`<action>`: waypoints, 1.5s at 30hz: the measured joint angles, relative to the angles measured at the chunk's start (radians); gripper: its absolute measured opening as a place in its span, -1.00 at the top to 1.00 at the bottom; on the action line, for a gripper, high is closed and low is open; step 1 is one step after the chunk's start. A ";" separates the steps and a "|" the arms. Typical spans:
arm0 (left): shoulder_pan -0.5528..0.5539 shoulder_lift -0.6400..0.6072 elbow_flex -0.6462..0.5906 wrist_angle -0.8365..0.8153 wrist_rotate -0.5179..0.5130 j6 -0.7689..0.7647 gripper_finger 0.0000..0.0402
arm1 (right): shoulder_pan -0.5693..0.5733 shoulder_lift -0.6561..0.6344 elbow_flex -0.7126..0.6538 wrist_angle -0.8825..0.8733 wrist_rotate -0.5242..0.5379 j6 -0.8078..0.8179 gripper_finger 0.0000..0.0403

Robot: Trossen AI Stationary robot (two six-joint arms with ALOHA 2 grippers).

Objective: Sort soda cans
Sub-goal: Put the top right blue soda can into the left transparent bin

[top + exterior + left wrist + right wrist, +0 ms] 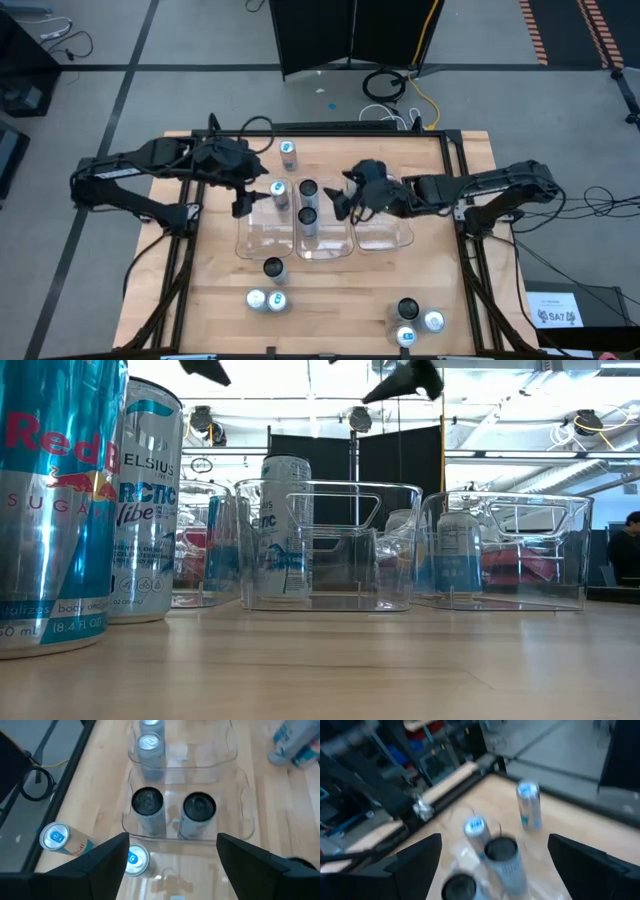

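Observation:
Three clear trays stand side by side mid-table. The left tray (250,235) holds one blue-topped soda can (135,860). The middle tray (322,245) holds two dark-topped cans (147,802) (199,806). The right tray (390,235) holds silver-topped cans (150,744). One can (288,152) stands on the table beyond the trays. My left gripper (240,203) hangs open above the left tray. My right gripper (343,205) hangs open above the middle tray. Neither has anything between its fingers.
Loose cans stand near the front edge: three at front left (268,290) and three at front right (415,322). In the low view, two tall cans (145,510) stand close to the camera at the left. Bare wood lies between the trays and the front clusters.

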 joint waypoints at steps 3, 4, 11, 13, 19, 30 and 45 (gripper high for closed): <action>0.030 -0.070 -0.127 0.107 0.018 -0.014 -0.54 | -0.034 0.018 0.000 0.130 -0.005 -0.118 -0.78; 0.041 -0.098 -0.176 0.151 0.024 -0.015 -0.54 | -0.046 0.020 0.000 0.167 -0.011 -0.153 -0.78; 0.114 -0.307 -0.460 0.376 0.040 -0.065 -0.54 | -0.179 0.065 0.033 0.334 -0.176 -0.262 -0.75; 0.133 -0.358 -0.505 0.387 0.040 -0.085 -0.54 | -0.226 0.102 0.096 0.284 -0.218 -0.263 -0.72; 0.170 -0.461 -0.560 0.382 0.040 -0.142 -0.54 | -0.327 0.337 0.497 -0.005 -0.347 -0.311 -0.69; 0.173 -0.512 -0.560 0.336 0.043 -0.178 -0.54 | -0.448 0.631 0.851 -0.318 -0.506 -0.106 -0.69; 0.174 -0.512 -0.560 0.268 0.052 -0.231 -0.54 | -0.473 0.764 0.827 -0.317 -0.500 -0.204 -0.69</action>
